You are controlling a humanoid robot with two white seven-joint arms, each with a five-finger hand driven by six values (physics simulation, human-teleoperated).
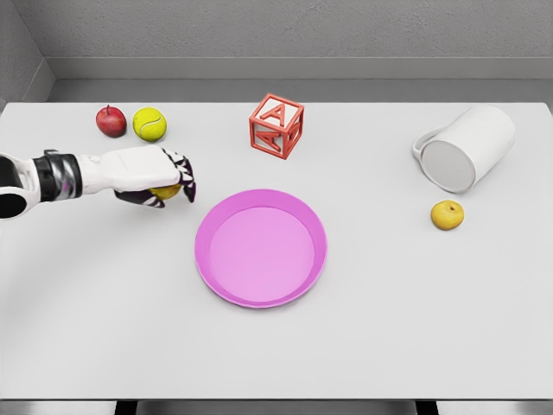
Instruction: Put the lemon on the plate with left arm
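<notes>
Left hand point(160, 181) curls its fingers around the lemon point(165, 191) left of the pink plate point(260, 248), over a plain white desk point(363, 346) against grey walls point(346, 30)

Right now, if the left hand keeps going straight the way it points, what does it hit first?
Left hand, shut on the lemon, points right. Likely first contact: the pink plate, at its upper-left rim, if low enough; depth is unclear.
</notes>
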